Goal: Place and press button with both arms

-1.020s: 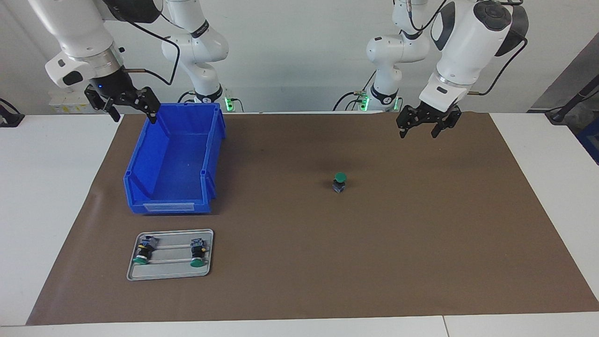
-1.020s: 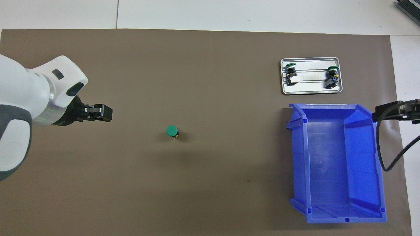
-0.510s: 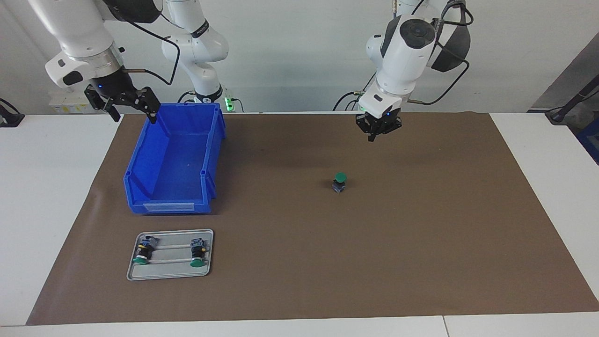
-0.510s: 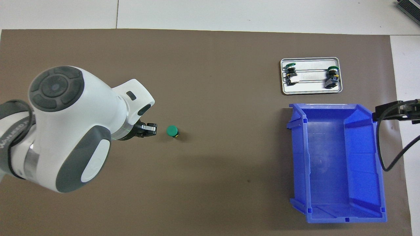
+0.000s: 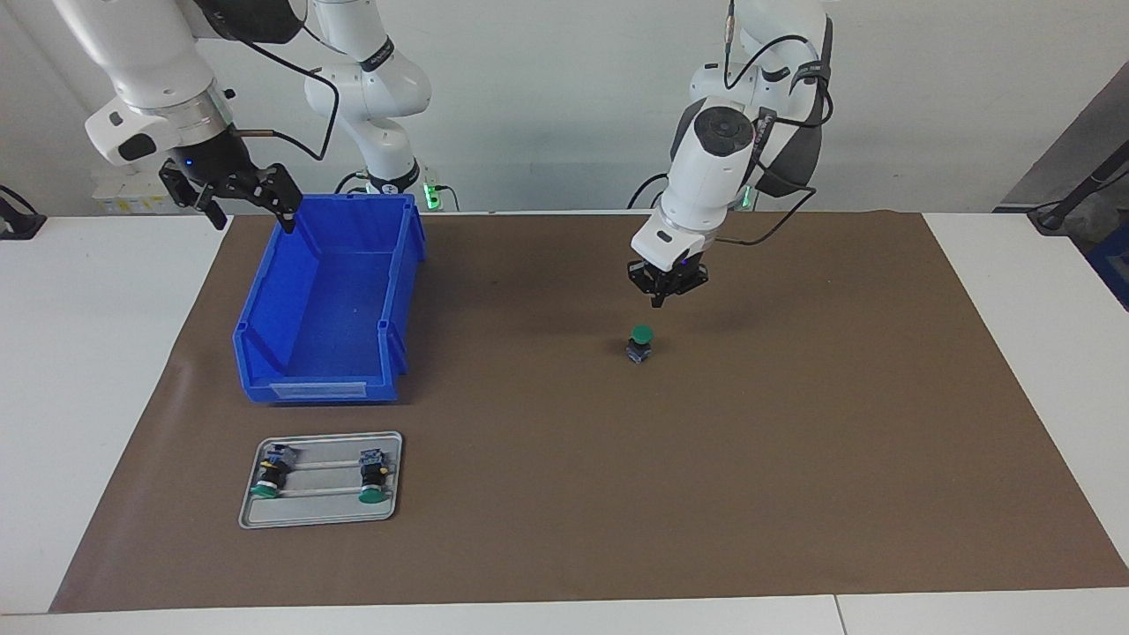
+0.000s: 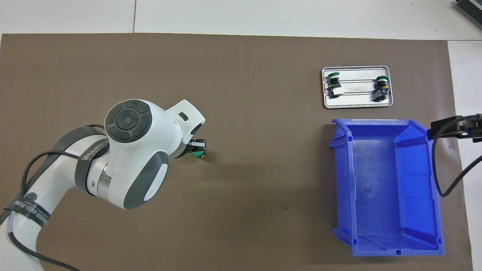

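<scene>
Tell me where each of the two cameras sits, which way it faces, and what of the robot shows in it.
Facing view: high across the table, looking at the robots; both arms show in part, cut off by the top edge, the left gripper shut above the button, the right gripper open by the blue bin.
Overhead view: high above the robots' end, looking steeply down and forward; the left arm's wrist covers most of the button, only the right gripper tips show.
Shared: the button, bin and tray, half a turn apart.

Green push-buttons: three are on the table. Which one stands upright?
The lone push-button on the brown mat, cap upward, under the left claw. The other two lie sideways in the metal tray.
</scene>
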Robot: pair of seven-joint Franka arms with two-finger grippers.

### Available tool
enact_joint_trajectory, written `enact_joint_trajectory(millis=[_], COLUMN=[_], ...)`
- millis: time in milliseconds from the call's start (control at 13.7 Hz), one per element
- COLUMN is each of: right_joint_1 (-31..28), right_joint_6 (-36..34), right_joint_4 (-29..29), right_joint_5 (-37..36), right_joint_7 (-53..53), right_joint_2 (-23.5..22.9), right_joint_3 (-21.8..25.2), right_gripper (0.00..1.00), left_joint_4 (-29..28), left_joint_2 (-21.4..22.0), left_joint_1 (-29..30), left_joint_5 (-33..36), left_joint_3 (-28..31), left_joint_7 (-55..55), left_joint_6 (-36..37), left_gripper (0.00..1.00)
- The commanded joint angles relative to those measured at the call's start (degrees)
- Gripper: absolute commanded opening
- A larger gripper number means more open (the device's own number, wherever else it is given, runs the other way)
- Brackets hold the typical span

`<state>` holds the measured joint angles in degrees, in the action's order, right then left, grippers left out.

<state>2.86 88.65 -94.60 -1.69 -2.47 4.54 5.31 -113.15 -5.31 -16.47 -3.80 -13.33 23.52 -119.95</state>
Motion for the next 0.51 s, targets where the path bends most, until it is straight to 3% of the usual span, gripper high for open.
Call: enact_joint_trajectory(millis=[0,437], right_joint_1=[0.0,0.0], right_joint_6=[0.5,0.5], right_joint_4=[-0.4,-0.4], right_joint_5=[0.2,0.2], right_joint_7=[1.0,1.0], right_joint_2=[0.6,0.6], right_joint_3=[0.1,0.1], right_gripper=[1.0,1.0], left_joint_4=[-0.8,-3.1], left_joint_2=[-1.6,-3.0], left_joint_1=[-0.7,-1.5], left_joint_5=[0.0,0.0], left_joint_3=[0.7,0.7], left_joint_7=[0.7,1.1], left_joint_6=[-3.0,-7.0], left_gripper=[0.0,0.0])
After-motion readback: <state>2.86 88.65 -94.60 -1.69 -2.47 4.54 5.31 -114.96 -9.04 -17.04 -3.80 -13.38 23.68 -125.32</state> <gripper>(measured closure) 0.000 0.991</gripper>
